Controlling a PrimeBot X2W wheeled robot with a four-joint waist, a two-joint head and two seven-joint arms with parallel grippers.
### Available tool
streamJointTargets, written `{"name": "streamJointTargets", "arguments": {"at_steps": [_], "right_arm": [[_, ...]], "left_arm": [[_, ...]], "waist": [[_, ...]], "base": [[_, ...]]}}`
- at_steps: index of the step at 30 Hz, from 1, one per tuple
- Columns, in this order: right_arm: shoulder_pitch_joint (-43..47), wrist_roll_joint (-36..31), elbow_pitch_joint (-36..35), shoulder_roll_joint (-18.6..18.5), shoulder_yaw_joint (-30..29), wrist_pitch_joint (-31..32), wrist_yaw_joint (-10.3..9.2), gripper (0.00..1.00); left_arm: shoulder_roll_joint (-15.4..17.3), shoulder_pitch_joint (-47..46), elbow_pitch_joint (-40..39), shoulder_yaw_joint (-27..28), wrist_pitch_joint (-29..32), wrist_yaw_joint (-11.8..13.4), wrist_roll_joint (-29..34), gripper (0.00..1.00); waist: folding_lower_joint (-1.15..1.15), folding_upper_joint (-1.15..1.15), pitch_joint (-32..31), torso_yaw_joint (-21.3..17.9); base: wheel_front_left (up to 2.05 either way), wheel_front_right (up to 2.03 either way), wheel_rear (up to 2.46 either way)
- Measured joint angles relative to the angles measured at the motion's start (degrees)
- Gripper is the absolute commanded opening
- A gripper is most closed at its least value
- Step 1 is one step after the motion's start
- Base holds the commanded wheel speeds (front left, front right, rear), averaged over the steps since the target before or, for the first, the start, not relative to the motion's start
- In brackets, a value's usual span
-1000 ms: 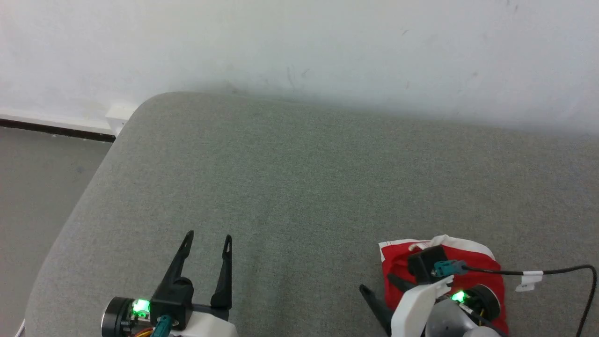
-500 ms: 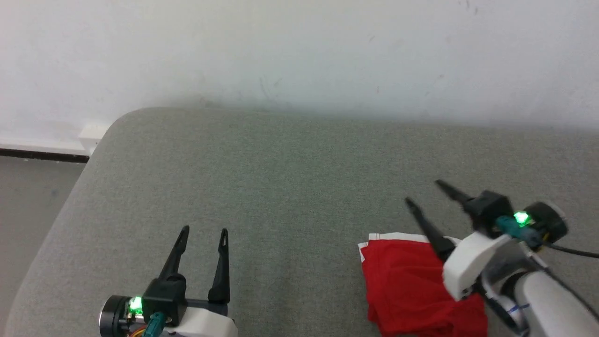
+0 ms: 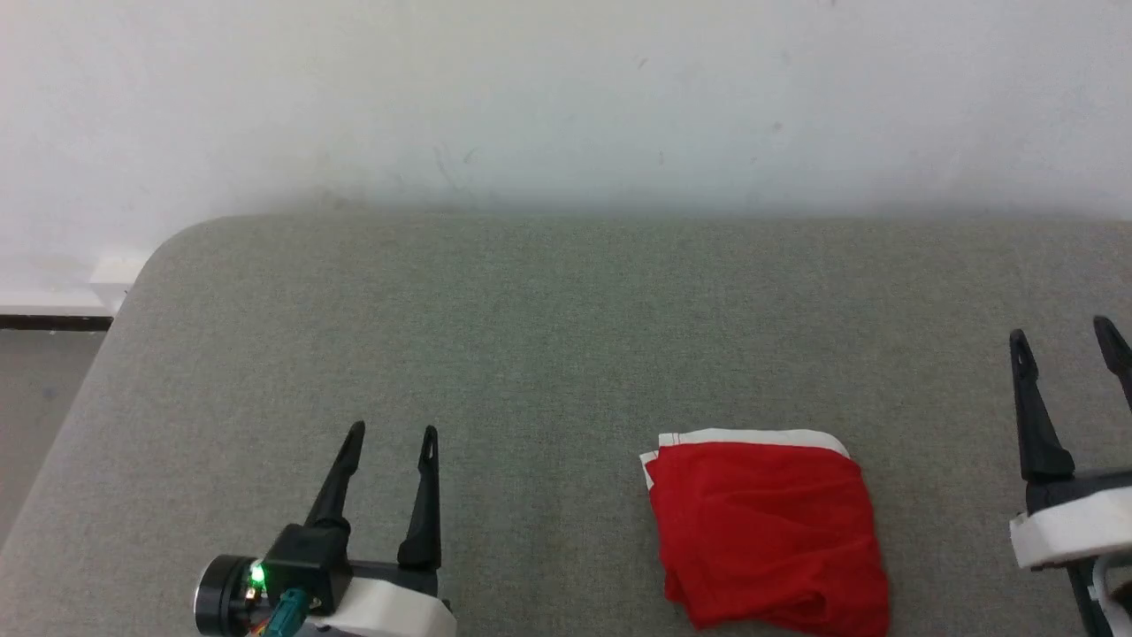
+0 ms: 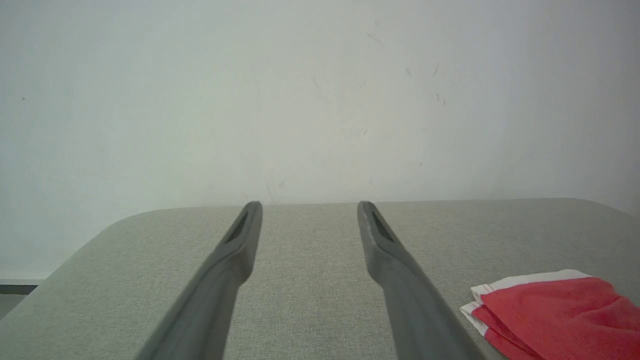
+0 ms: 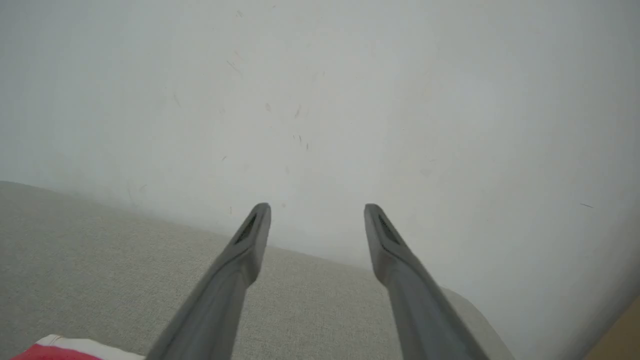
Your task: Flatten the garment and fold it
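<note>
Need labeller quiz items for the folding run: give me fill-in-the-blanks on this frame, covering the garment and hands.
The folded cloth garment with white trim is ___ in colour.
The left hand and the right hand are both ___ and hold nothing.
The garment rests on a ___ fabric cushion, touched by neither hand.
Behind the cushion stands a plain ___ wall.

Missing words: red; open; grey; white.

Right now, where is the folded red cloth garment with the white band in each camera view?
Head view: folded white-trimmed red garment, lower centre-right.
Left wrist view: red garment, lower right corner.
Right wrist view: red garment, a sliver at the bottom left corner.
Shared landmark: the grey fabric surface beneath it, meeting the white wall.
</note>
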Motion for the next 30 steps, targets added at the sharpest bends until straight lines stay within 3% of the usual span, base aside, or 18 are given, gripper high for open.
{"name": "streamJointTargets", "arguments": {"at_steps": [5,8,22,24,30], "right_arm": [[6.3,-1.0,-3.5,6.4,-2.3,-2.6,0.00,1.00],[9.1,-2.6,-4.7,8.0,-2.3,-3.4,0.00,1.00],[11.8,-2.7,-4.9,9.6,-1.7,-4.4,0.00,1.00],[11.8,-0.9,-4.6,9.1,-0.9,-2.5,0.00,1.00],[11.7,7.6,-2.7,4.2,3.7,12.6,0.00,1.00]], "left_arm": [[-0.4,0.2,0.1,-0.1,0.0,-0.8,-0.1,1.00],[-0.6,0.5,0.1,0.0,0.0,-0.8,-0.1,1.00],[-1.4,1.1,0.1,-0.1,0.0,-1.7,0.5,1.00],[-1.5,1.1,0.1,-0.1,0.0,-1.7,0.6,1.00],[-1.7,0.9,0.3,-0.3,0.0,-2.0,1.0,1.00]], "waist": [[0.00,0.00,0.5,-0.4],[0.00,0.00,0.6,-0.2],[0.00,0.00,0.6,0.8],[0.00,0.00,1.0,0.9],[0.00,0.00,2.7,1.5]], "base": [[0.00,0.00,0.00],[0.00,0.00,0.00],[0.00,0.00,0.00],[0.00,0.00,0.00],[0.00,0.00,0.00]]}}
